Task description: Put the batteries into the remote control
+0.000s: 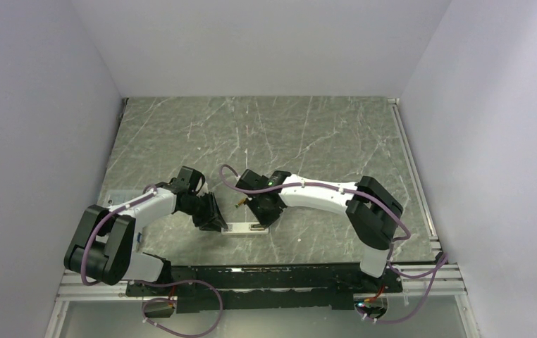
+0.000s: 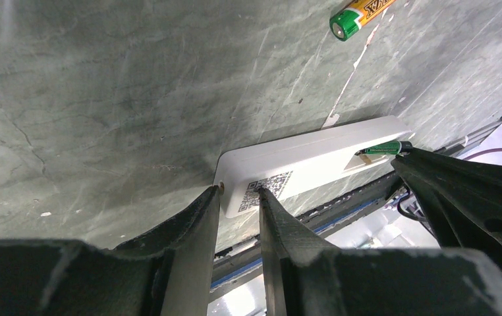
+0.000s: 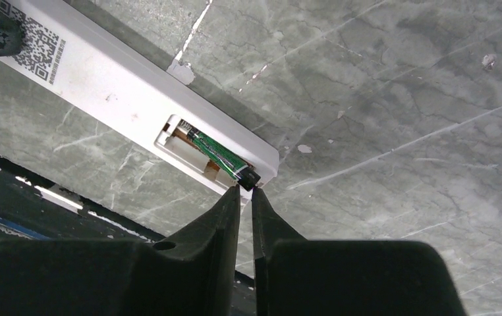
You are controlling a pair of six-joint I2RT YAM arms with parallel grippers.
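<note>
Since the remote [image 1: 237,229] lies back-up on the bench [image 1: 308,134], its code label [image 2: 271,185] and open battery bay [image 3: 182,148] both show. From above, it sits near the bench's 6 o'clock edge, long axis running 9 to 3. Left tool [image 2: 239,194] is at the remote's 9 o'clock end. Its fingers are a narrow gap apart, one tip at the end corner, the other over the label. Whether they pinch the remote cannot be told. Right tool [image 3: 248,192] is at about 1 o'clock of the remote, over the bay end. Its fingers are drawn nearly together, tips touching the dark end of the green battery [image 3: 215,155]. That battery lies along the bay's far slot, the end by the tool looking slightly raised; the near slot shows bare white plastic. Orange battery [image 2: 354,14], green at one end, lies loose on the bench at roughly 12 o'clock of the remote, apart from it and from both tools.
</note>
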